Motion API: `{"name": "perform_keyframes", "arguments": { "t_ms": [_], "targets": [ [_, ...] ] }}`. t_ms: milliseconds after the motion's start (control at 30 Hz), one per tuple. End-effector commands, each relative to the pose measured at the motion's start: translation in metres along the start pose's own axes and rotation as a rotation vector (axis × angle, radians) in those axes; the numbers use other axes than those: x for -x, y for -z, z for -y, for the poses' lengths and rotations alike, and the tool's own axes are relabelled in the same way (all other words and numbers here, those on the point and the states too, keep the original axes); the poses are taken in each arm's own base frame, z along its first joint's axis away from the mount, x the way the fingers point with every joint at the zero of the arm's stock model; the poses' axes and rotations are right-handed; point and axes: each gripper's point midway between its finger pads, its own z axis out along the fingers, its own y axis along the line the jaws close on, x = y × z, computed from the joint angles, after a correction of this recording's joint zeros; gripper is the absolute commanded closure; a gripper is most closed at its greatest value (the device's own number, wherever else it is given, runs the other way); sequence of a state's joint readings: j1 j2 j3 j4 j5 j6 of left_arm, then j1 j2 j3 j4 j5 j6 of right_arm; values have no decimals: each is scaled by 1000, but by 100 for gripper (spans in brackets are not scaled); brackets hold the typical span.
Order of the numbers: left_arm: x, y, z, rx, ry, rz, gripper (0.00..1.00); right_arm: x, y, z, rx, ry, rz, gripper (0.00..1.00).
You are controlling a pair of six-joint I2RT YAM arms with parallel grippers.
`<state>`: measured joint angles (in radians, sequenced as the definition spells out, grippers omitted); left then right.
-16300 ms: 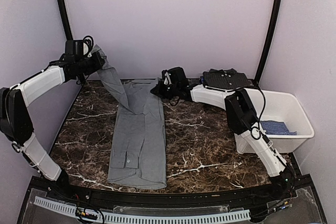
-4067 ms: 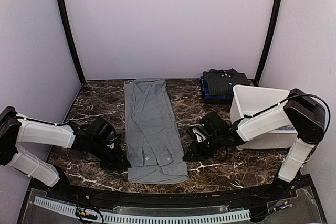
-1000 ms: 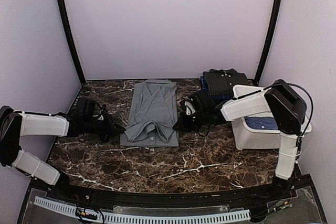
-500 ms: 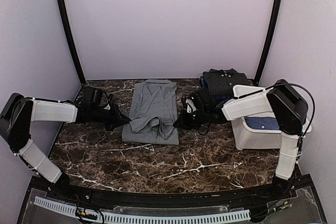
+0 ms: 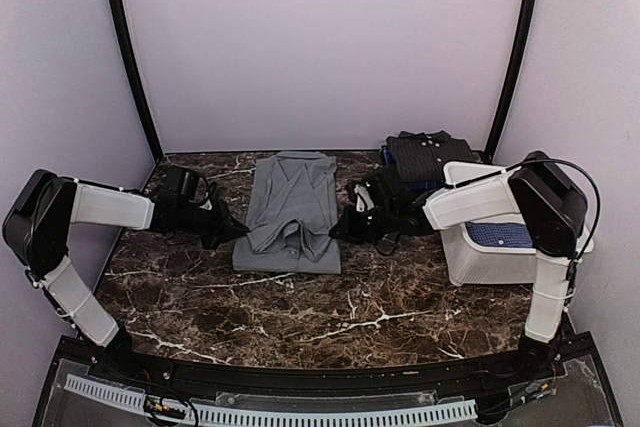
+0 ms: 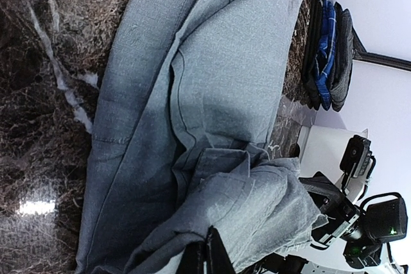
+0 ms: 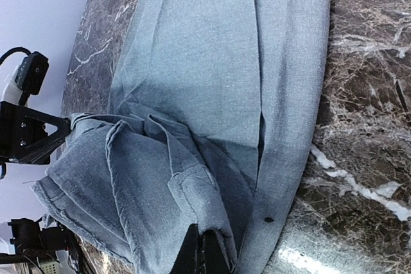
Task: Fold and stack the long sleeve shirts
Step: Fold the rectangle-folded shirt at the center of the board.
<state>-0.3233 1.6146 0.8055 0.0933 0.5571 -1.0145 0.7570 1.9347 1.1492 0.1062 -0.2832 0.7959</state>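
The grey long sleeve shirt (image 5: pixel 293 187) lies lengthwise mid-table, its near half doubled over toward the collar and bunched along the fold. My left gripper (image 5: pixel 238 232) is shut on the lifted hem at the shirt's left side; the left wrist view shows its fingertips (image 6: pixel 206 256) pinching grey cloth (image 6: pixel 244 81). My right gripper (image 5: pixel 335 231) is shut on the hem at the right side, seen in the right wrist view (image 7: pixel 202 249) with cloth (image 7: pixel 212 43) draped over it. A blue dotted shirt (image 5: pixel 500 235) lies in the white tub (image 5: pixel 478 269).
A stack of folded dark shirts (image 5: pixel 430 157) sits at the back right corner, beside the tub; its edge (image 6: pixel 324 49) also shows in the left wrist view. Dark marble table (image 5: pixel 300 307) stretches in front of the shirt. Purple walls enclose the back and sides.
Both grippers have carried the shirt's near hem a little farther toward the collar, and the folded part now bunches higher. Four seconds ago the shirt lay flat at full length.
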Motion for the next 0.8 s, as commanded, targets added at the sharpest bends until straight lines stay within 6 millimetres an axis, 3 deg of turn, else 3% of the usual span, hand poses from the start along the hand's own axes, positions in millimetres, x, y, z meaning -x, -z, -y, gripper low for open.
{"name": "perform_keyframes", "arguments": {
  "t_ms": [0,200,533,567,633,667,767],
  "targets": [
    [2,6,8,-28,-17,13,100,27,22,-25,74,31,114,100],
    [0,5,1,-11,-8,12,100,24,19,-20,61,31,112,100],
    [8,-12,-10,8,-14,17,100,26,0,9,0,11,93,100],
    [9,-15,-11,9,-15,12,99,28,-1,11,-1,13,90,93],
    [14,-18,-10,9,-38,22,84,32,-2,9,-1,30,87,79],
    [16,-18,-9,12,-46,26,72,34,-2,8,-7,44,85,70],
    [26,-14,0,15,-99,48,53,44,6,1,-33,89,95,60]
  ]
}}
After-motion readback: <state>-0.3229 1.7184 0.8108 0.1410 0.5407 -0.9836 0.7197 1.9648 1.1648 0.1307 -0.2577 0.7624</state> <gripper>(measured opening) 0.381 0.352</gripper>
